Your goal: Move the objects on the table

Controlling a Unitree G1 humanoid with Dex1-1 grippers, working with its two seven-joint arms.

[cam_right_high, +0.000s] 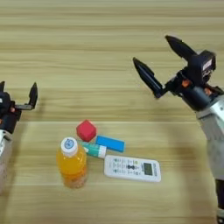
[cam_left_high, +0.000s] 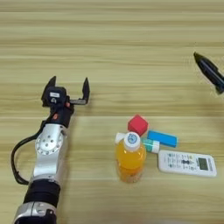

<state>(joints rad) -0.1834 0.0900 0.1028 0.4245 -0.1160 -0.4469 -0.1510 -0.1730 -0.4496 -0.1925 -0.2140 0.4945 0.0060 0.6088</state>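
My left end effector (cam_left_high: 69, 89) hovers at about 9 o'clock over the counter (cam_left_high: 131, 43), its 2 black fingers (cam_left_high: 85, 89) spread apart with nothing between them, pointing toward 12 o'clock. Behind it the silver forearm runs down to the 7 o'clock corner, with a black cable looping off its outer side.

My right end effector (cam_right_high: 158, 64) is at about 2 o'clock, its 2 long black fingers (cam_right_high: 148, 78) splayed wide and pointing toward 10 o'clock, holding nothing. Its arm comes in from the 4 o'clock edge.

The objects are bunched just below centre, well apart from both end effectors. The red cube (cam_left_high: 138, 124) is the farthest from me. At its 4 o'clock lies the flat blue block (cam_left_high: 162, 138). The orange juice bottle (cam_left_high: 130, 157) stands upright at the cube's 6 o'clock, white cap on. The green-white tube (cam_left_high: 151, 145) lies between the bottle's cap and the blue block, partly hidden by the bottle. The white remote (cam_left_high: 187, 162) lies flat at the bottle's 3 o'clock, just below the blue block, buttons facing up.
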